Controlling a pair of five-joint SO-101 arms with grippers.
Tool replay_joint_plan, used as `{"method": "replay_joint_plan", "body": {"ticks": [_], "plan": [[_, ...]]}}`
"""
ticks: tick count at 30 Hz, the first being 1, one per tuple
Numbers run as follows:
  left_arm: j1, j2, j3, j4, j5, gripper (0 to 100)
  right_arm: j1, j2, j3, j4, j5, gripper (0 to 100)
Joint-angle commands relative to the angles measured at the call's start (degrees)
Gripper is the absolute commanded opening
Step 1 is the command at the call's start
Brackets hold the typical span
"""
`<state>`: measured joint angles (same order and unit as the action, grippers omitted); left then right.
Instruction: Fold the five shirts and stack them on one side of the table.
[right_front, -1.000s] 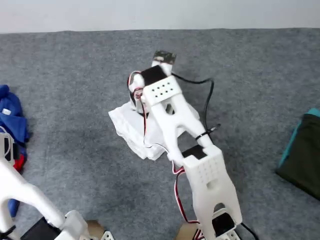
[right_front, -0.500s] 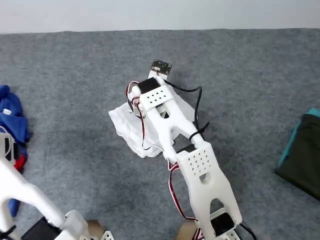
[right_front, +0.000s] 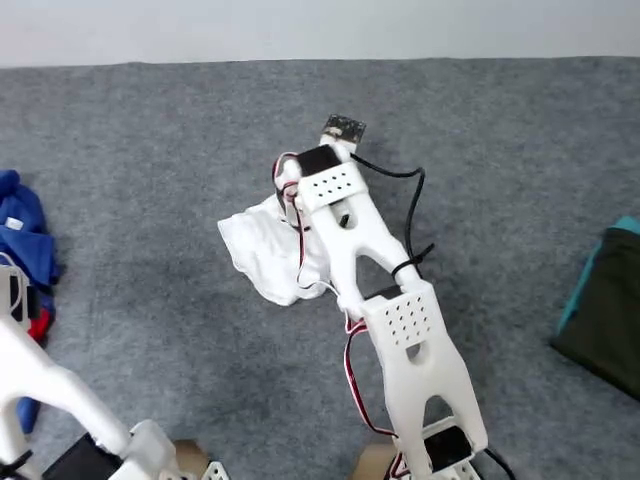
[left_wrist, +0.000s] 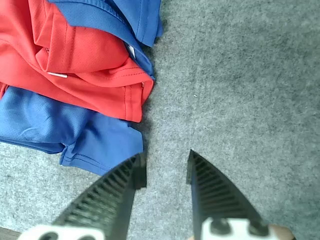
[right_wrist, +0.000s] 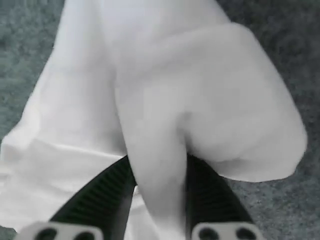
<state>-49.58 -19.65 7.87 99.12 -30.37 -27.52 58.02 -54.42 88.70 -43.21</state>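
A crumpled white shirt (right_front: 268, 255) lies in the middle of the grey table, under my right arm. My right gripper (right_wrist: 159, 167) is closing on a raised fold of that white shirt (right_wrist: 200, 105), down at the table. A heap of red shirt (left_wrist: 75, 60) and blue shirts (left_wrist: 75, 135) lies at the table's left edge, where the blue shirt (right_front: 22, 235) shows from above. My left gripper (left_wrist: 164, 167) hangs open over bare table just beside the blue cloth, holding nothing. A folded dark green and teal shirt (right_front: 605, 310) rests at the right edge.
The grey felt table (right_front: 500, 150) has free room at the back and between the white shirt and the folded shirt on the right. My left arm's white links (right_front: 45, 395) stand at the front left corner.
My right gripper has come down to the white shirt and is now closing on a fold of it. The left arm has kept still.
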Motion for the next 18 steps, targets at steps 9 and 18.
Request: {"method": "replay_joint_plan", "body": {"ticks": [9, 18], "plan": [[-0.26, -1.93, -0.13, 1.41, -0.35, 14, 4.97, -0.48, -23.56, 14.29, 16.18, 0.9], [-0.26, -1.93, -0.13, 1.41, -0.35, 14, 13.41, -12.44, -24.53, 14.37, 31.82, 0.8]]}}
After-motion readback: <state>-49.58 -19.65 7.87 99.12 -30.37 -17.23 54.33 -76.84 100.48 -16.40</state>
